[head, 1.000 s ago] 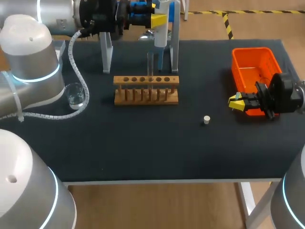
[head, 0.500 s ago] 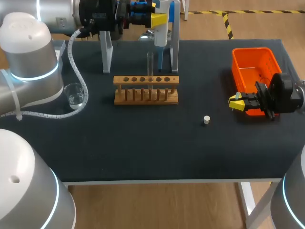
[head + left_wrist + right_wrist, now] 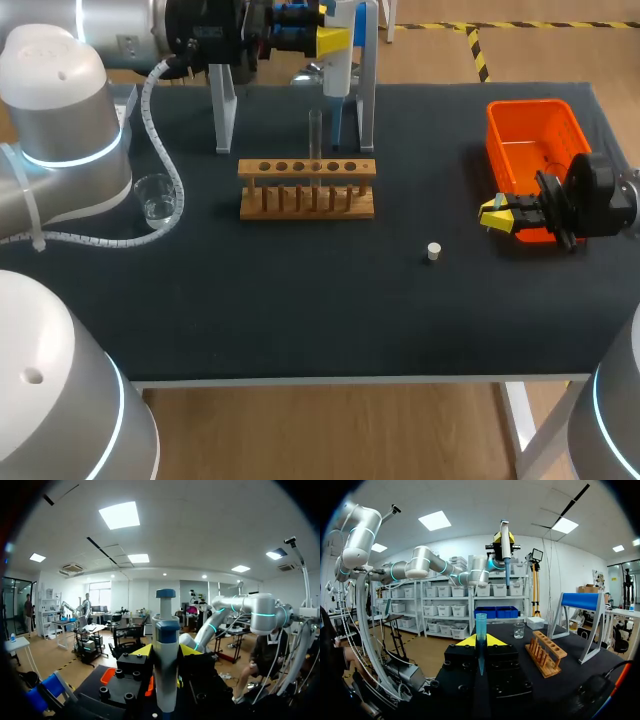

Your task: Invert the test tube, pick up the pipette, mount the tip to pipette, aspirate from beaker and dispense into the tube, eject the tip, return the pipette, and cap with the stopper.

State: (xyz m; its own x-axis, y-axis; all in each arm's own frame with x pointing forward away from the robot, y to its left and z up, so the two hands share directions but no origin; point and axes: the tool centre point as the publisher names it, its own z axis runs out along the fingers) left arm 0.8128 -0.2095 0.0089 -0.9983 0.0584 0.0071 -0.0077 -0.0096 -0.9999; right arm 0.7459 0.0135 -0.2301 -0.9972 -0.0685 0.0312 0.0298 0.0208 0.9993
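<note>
- Stopper (image 3: 433, 251): lies on worktop (image 3: 300, 300), near side, right of centre, apart from other items.
- Right pincer (image 3: 494, 214): right of stopper, at near-left corner of orange bin (image 3: 535, 150). Closed on blue pipette tip (image 3: 480, 637), held between both fingers.
- Beaker (image 3: 158, 197): left side of worktop.
- Wooden rack (image 3: 307, 187): centre. Test tube (image 3: 315, 135) stands upright in it.
- Left pincer (image 3: 333, 42): high above worktop. Clamped on pipette (image 3: 340, 75), nozzle pointing down, higher than stand (image 3: 223, 110).
</note>
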